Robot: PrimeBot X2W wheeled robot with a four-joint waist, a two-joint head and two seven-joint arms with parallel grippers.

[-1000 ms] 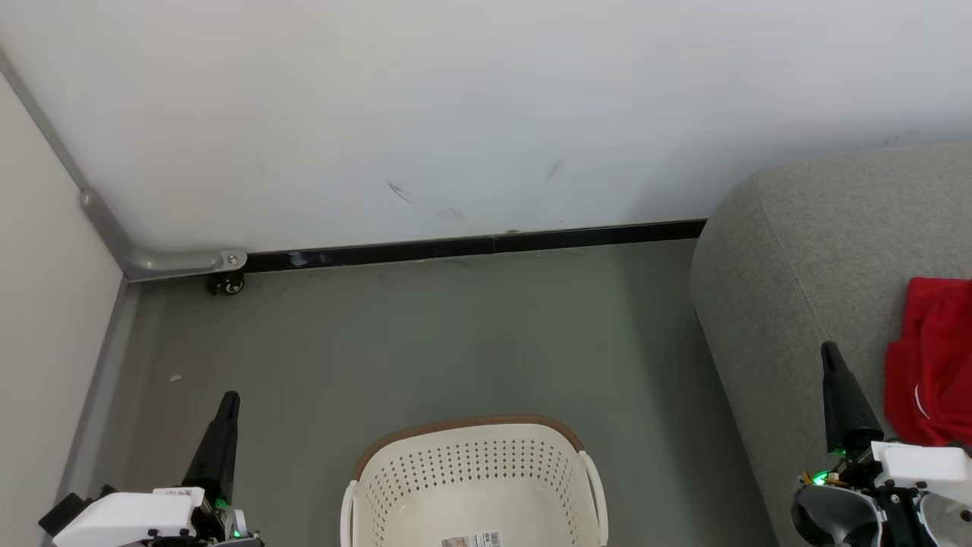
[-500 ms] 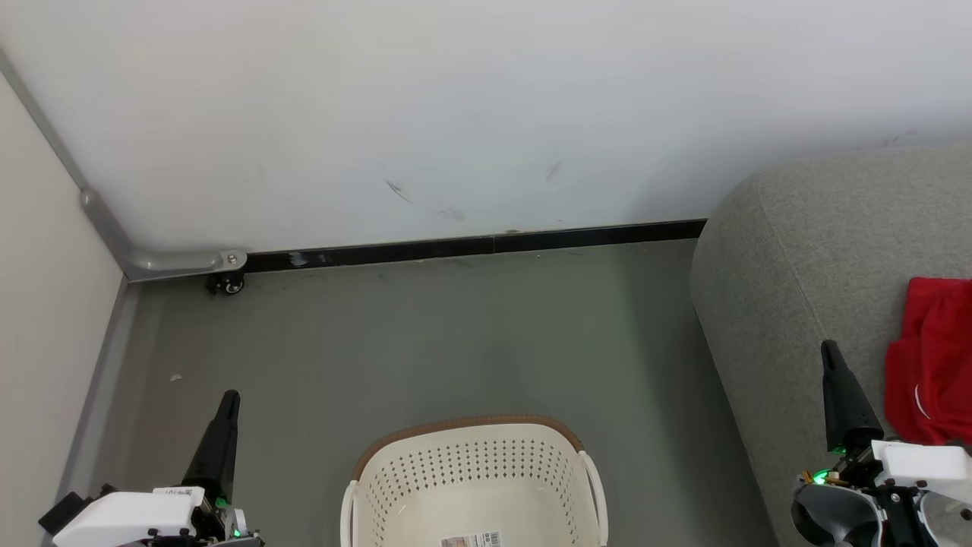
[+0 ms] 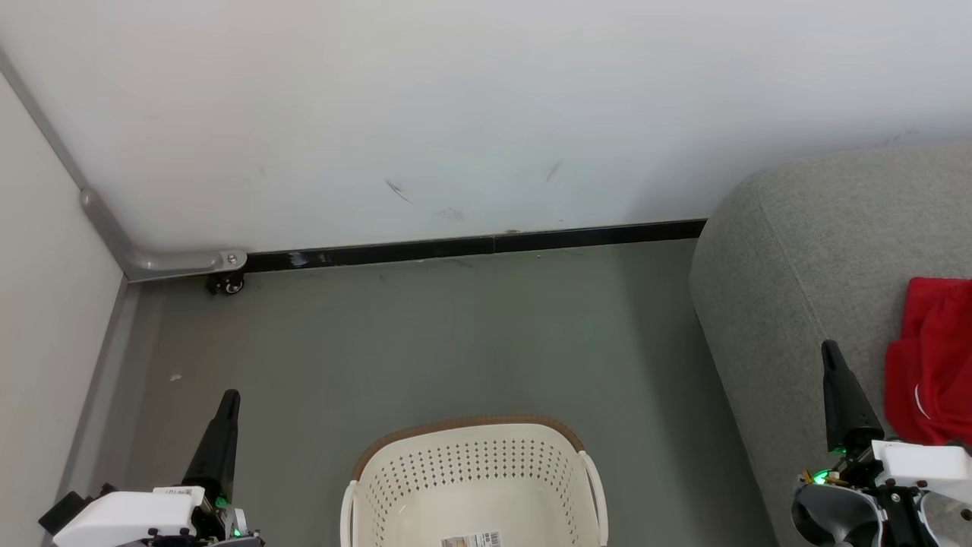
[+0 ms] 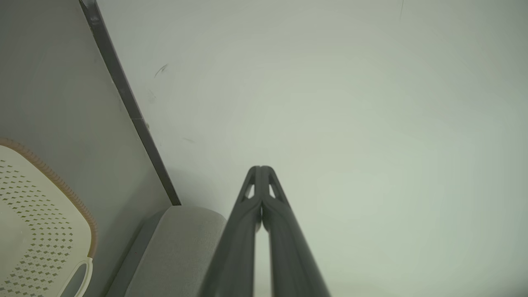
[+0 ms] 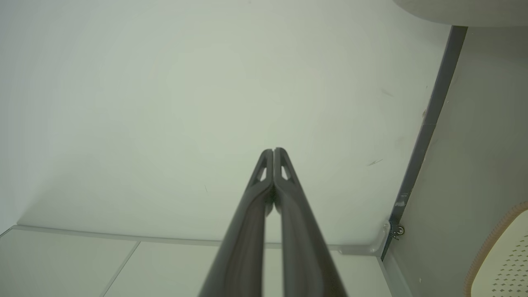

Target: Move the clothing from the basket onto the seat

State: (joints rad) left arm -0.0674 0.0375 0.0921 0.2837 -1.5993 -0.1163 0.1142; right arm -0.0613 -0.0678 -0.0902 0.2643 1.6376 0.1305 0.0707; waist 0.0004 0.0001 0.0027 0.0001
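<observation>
Just to the right of the right gripper, the red clothing is lying on the grey sofa and running off the picture edge. Between the two grippers, the basket is standing on the floor, well apart from both.

Against the head pictures taken a second and half a second before, nothing is shifting. Both arms, the basket and the clothing are keeping the same places. This stillness is suggesting that the transfer is finished or pausing.

The left gripper is pointing away from the robot. Its own wrist view is showing its fingers pressed together with nothing between them. The right gripper is showing the same condition in its wrist view: fingers meeting at the tips and carrying nothing.

The near part of the basket is being cut off by the bottom edge of the head view. The visible part of its floor is showing a label and no red fabric. Whether a garment is remaining in the cut-off part cannot be told. The clothing is also being cropped, so the number of garments is not readable. Both wrist views are facing mostly the pale wall.
</observation>
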